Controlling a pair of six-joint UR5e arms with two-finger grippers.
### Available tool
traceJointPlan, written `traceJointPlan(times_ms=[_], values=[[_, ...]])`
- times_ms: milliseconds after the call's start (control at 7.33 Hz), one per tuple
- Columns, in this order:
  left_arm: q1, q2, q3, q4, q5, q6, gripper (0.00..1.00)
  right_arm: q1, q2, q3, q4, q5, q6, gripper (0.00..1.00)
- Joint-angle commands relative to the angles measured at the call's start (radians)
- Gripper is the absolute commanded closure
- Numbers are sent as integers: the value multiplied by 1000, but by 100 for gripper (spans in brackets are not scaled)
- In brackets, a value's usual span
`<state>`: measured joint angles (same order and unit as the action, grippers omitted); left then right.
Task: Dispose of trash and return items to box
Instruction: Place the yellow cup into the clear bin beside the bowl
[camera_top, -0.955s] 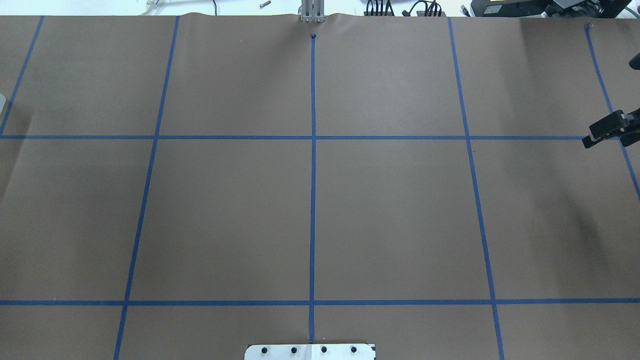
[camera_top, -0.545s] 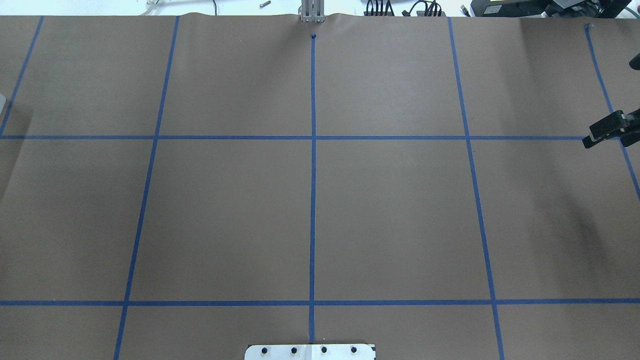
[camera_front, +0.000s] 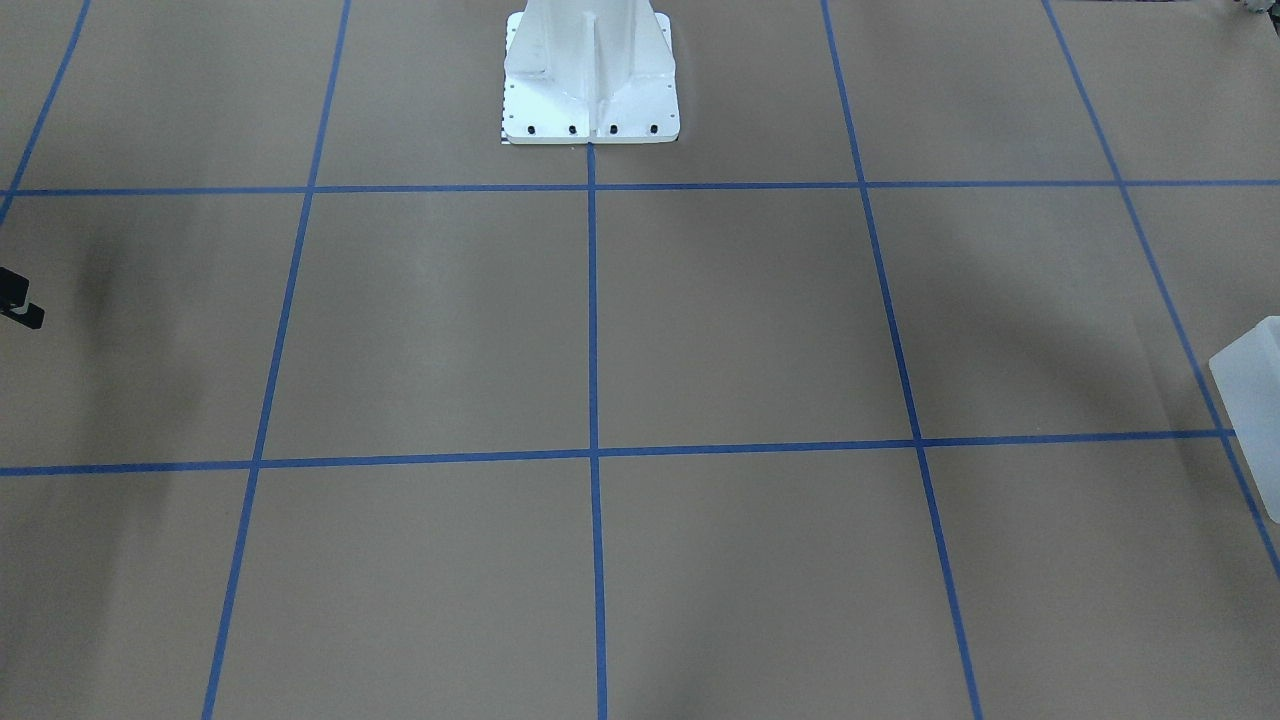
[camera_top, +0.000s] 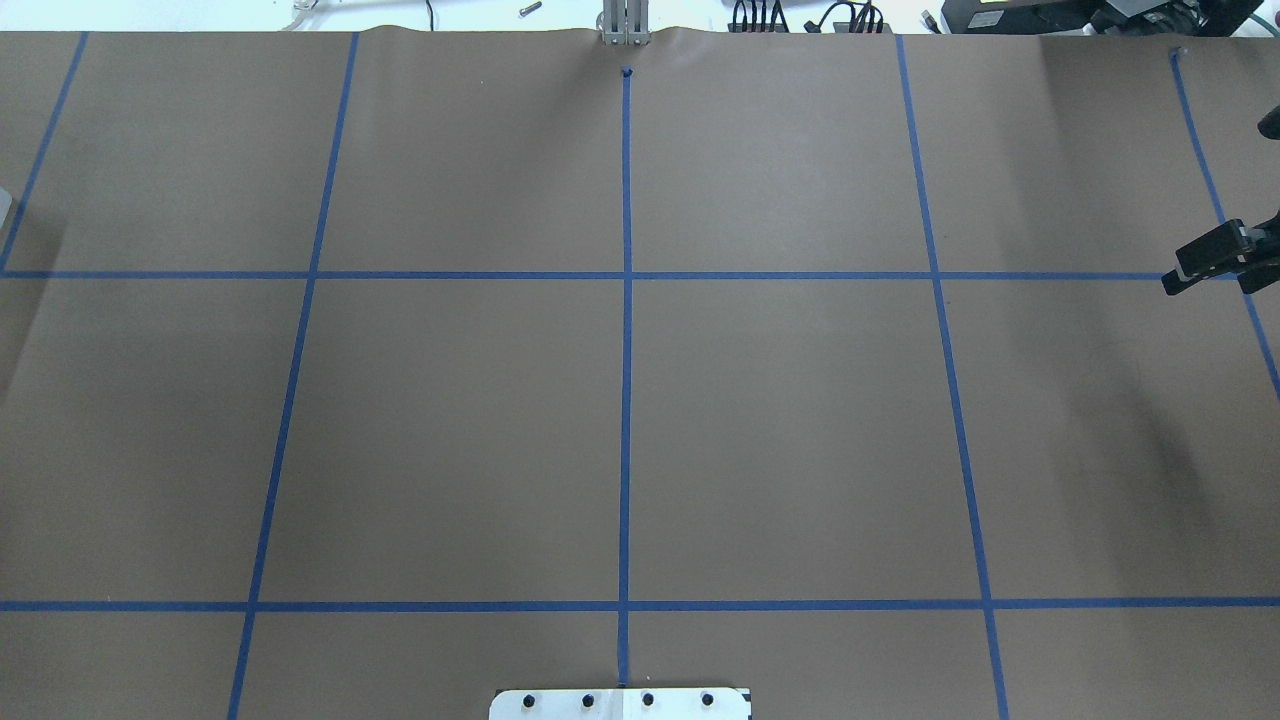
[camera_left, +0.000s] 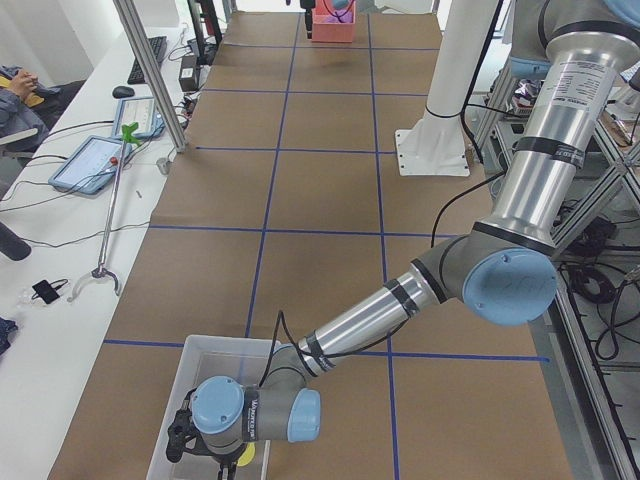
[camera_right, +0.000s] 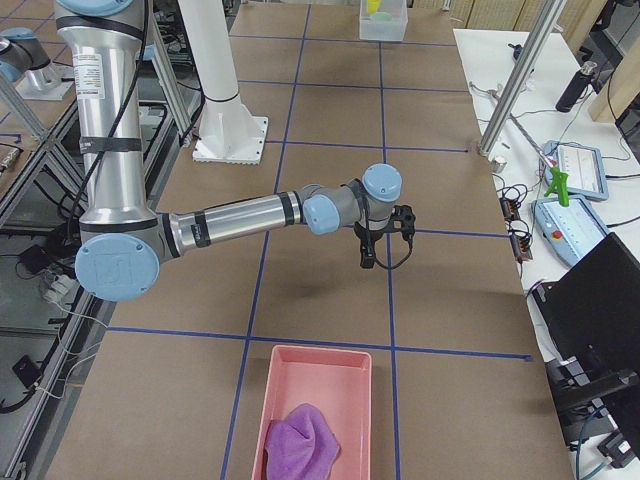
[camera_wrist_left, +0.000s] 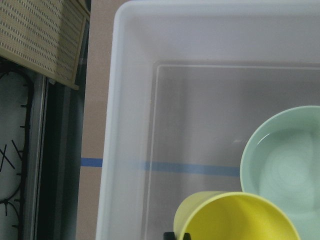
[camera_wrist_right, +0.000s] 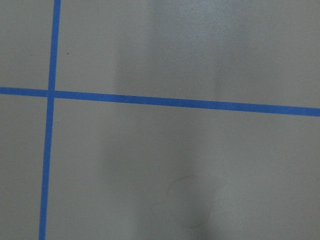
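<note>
Left gripper (camera_left: 182, 440) is down at the translucent white plastic bin (camera_wrist_left: 112, 125), which sits at the robot's left end of the brown paper-covered bench (camera_top: 780, 420). Inside the bin are a yellow plastic cup (camera_wrist_left: 235, 217) and a pale green round bowl (camera_wrist_left: 285, 165). The cup hangs from the gripper's closed fingertips, at the bottom edge of the left wrist view. The bowl is just beside it toward the bin's middle, and the cup's rim overlaps the bowl from this angle. A small black piece shows by the cup's lower left rim. The left gripper's jaws are together on the cup's rim.

Right gripper (camera_top: 1205, 262) hangs above bare bench on the robot's right side, near a crossing of the blue tape grid lines (camera_top: 626, 400), with nothing under it. Its jaws are open.

The pink rectangular plastic bin (camera_right: 310, 410) sits at the robot's right end of the bench, with a crumpled purple cloth (camera_right: 300, 440) lying in it. That bin is well apart from the right gripper, one grid square further out. The white arm pedestal (camera_front: 590, 80) is bolted at the bench's robot side.
</note>
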<state>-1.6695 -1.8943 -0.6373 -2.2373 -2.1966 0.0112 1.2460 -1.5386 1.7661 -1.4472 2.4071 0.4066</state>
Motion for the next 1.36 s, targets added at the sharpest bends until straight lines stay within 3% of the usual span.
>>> traceJointPlan(times_ms=[0,136,273,409,545,818,1091,1227], values=[[10,0,7,-5,8,0,100,-5,0,-2,4,0,1,0],[19,0,5,-5,9,0,76,-8,0,-2,4,0,1,0],[34,-2,2,-5,9,0,42,-8,0,-1,4,0,1,0],[43,-6,-7,-2,9,-16,33,-10,0,-1,4,0,1,0],[44,-12,-16,4,8,-22,30,-10,0,1,4,0,1,0],[39,-8,-202,174,4,-33,24,-10,-2,15,16,3,52,0],[7,-2,-355,295,0,-30,20,-46,-37,7,164,-2,168,0],[5,3,-460,383,-2,-31,18,-51,-38,10,183,-2,197,0]])
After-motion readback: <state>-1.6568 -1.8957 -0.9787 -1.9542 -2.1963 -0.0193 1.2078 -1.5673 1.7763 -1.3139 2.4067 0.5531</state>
